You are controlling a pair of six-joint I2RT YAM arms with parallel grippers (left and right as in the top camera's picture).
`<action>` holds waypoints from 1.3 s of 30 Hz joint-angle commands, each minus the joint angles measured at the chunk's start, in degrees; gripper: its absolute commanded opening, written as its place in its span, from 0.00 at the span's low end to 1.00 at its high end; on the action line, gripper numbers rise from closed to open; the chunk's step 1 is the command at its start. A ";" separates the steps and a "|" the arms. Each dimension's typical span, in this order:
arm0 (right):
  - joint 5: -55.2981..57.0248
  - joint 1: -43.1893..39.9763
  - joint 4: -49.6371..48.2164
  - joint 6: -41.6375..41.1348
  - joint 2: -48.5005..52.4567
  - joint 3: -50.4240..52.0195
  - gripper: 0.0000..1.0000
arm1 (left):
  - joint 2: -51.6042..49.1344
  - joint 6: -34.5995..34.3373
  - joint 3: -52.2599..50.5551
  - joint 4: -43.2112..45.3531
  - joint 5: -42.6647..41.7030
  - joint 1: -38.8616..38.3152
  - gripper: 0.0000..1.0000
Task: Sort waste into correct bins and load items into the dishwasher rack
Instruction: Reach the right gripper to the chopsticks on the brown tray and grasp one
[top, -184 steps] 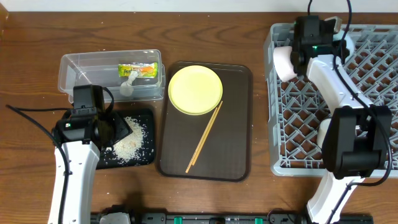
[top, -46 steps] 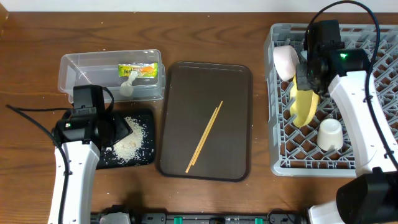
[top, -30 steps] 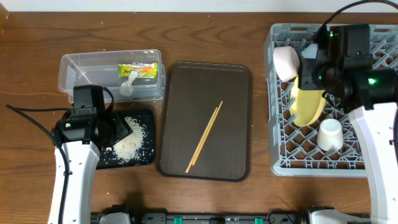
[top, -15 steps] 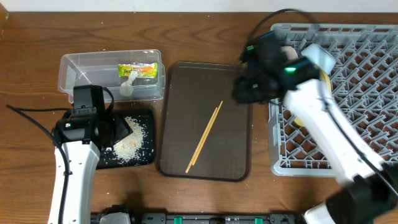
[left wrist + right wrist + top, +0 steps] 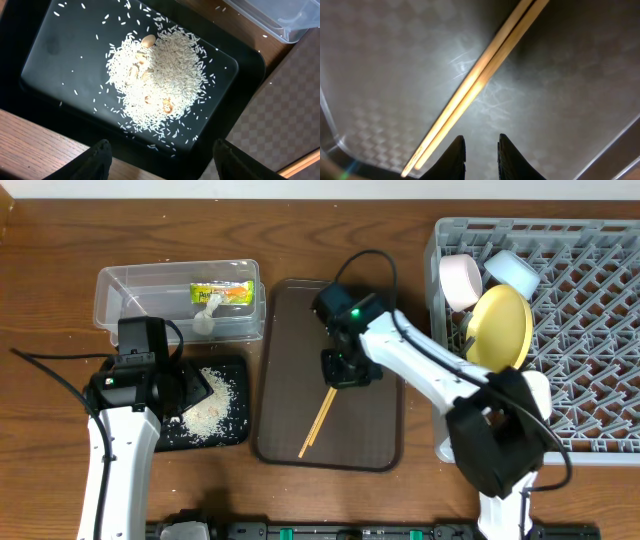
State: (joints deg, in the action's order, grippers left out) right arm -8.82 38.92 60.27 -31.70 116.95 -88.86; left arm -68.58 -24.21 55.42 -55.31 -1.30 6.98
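Wooden chopsticks (image 5: pixel 322 416) lie slantwise on the dark brown tray (image 5: pixel 300 320). My right gripper (image 5: pixel 345 370) hovers low over their upper end. In the right wrist view the chopsticks (image 5: pixel 485 75) run just left of the fingertips (image 5: pixel 456 156), and the gripper (image 5: pixel 482 157) is narrowly open with nothing between the jaws. The yellow plate (image 5: pixel 498 328) stands on edge in the grey rack (image 5: pixel 590 330), next to a pale pink cup and a light blue cup (image 5: pixel 512 272). My left gripper (image 5: pixel 195 390) is wide open and empty (image 5: pixel 165 165) over the rice (image 5: pixel 155 75).
The clear tub (image 5: pixel 130 305) holds the green-and-orange wrapper (image 5: pixel 222 292) and the white tissue (image 5: pixel 207 315). The black tray (image 5: pixel 235 435) holds the rice pile (image 5: pixel 215 402). My right arm crosses the rack's left edge and partly covers the white cup.
My right arm has left the plate standing in the rack and swung left and down onto the brown tray over the chopsticks. The left arm has not moved.
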 commanded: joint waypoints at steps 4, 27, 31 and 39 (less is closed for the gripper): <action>2.16 1.40 -1.40 -3.26 3.04 -0.13 0.20 | 0.42 -0.52 0.31 -0.17 0.48 0.24 0.68; 8.37 4.09 -4.33 -6.03 5.22 0.17 0.20 | 0.42 -0.52 0.31 -0.83 0.48 0.24 0.68; 8.55 4.24 -4.59 -6.03 5.22 0.61 0.20 | 0.42 -0.52 0.31 -0.81 0.48 0.22 0.68; 8.59 4.28 -6.45 -6.05 5.22 3.13 0.21 | 0.42 -0.52 0.31 -0.83 0.48 0.24 0.68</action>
State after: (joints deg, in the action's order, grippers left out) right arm -1.39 42.24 53.98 -36.88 121.67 -87.61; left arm -68.58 -24.21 55.42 -55.77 -1.30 6.98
